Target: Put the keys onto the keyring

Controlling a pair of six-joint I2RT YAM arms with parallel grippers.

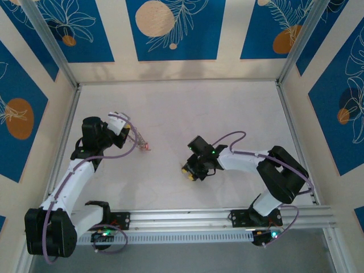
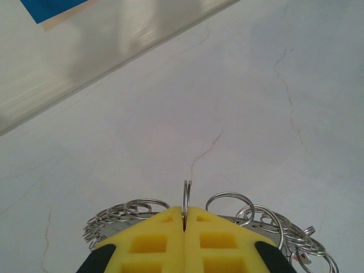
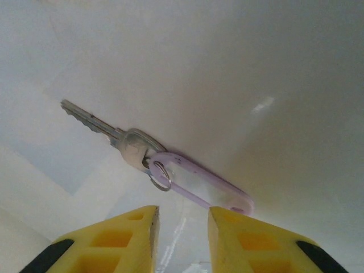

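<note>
My left gripper is shut on one small split ring that stands upright between the yellow pads. That ring belongs to the keyring, a silvery plate edged with several small wire loops, spread to both sides below the fingers. In the top view the left gripper holds the keyring well above the table, with a red key head at its outer end. My right gripper is open, low over the table. Just ahead of it lies a silver key joined by a little ring to a pale lilac-pink tag.
The white table has thin cracks in its surface. Aluminium rails run along the left and right sides, with patterned walls behind. The right gripper sits near the table's middle, roughly a gripper's length from the keyring.
</note>
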